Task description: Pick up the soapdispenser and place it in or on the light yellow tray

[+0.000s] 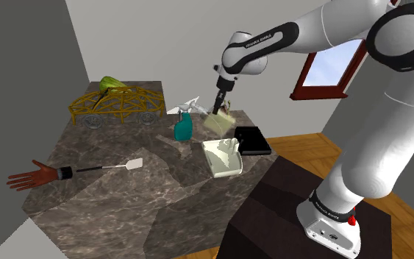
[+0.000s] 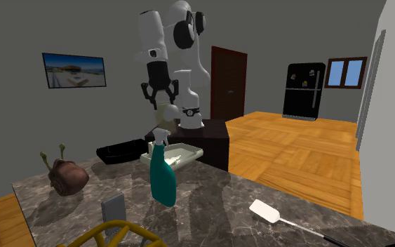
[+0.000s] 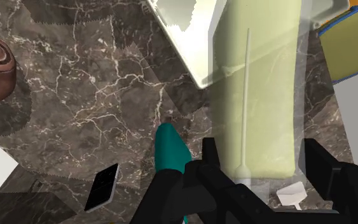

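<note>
Claw (image 1: 220,103) was seen closed on the pump end of the soap dispenser (image 1: 220,120), a pale yellow-green, see-through bottle that was held clear of the dark marble table (image 1: 109,213). In the wrist view the two black fingers (image 3: 210,156) were pressed against either side of the bottle, close to its white pump (image 3: 292,194). The long axis of the bottle was set along the claw's own line, with the pump at the hand and the base pointed away and down toward the table; a slight tilt was shown in the shoulder view. In the wrist view the base overlapped one edge of the pale tray (image 1: 227,173). A teal spray bottle (image 1: 182,126) stood upright just beside the dispenser, on the shoulder view's left, and a black tray (image 1: 253,140) lay on its right. A white spatula (image 1: 133,165) lay well apart.
</note>
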Tool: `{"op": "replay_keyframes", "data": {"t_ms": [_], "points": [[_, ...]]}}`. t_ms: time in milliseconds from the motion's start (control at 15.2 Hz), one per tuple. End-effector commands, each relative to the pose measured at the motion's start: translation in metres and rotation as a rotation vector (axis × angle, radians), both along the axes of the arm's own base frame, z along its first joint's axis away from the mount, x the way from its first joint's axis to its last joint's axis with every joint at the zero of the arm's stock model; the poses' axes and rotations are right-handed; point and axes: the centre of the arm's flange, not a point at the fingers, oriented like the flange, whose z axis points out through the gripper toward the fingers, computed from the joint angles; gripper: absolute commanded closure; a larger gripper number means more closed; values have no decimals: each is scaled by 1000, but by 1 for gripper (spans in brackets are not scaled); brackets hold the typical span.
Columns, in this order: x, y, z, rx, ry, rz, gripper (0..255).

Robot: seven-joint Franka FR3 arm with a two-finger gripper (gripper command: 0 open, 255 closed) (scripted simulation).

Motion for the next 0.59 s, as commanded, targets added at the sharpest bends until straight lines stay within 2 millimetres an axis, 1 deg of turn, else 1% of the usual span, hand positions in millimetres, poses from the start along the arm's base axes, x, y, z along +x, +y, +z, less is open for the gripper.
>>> {"op": "replay_keyframes", "data": {"t_ms": [0,396,462,528], "points": [[-25,-12,3,1,0,1,255],[-97,-44,4,1,0,1,255],[-105,-48,4,1,0,1,255],[-105,-48,-1,1,0,1,255]]}}
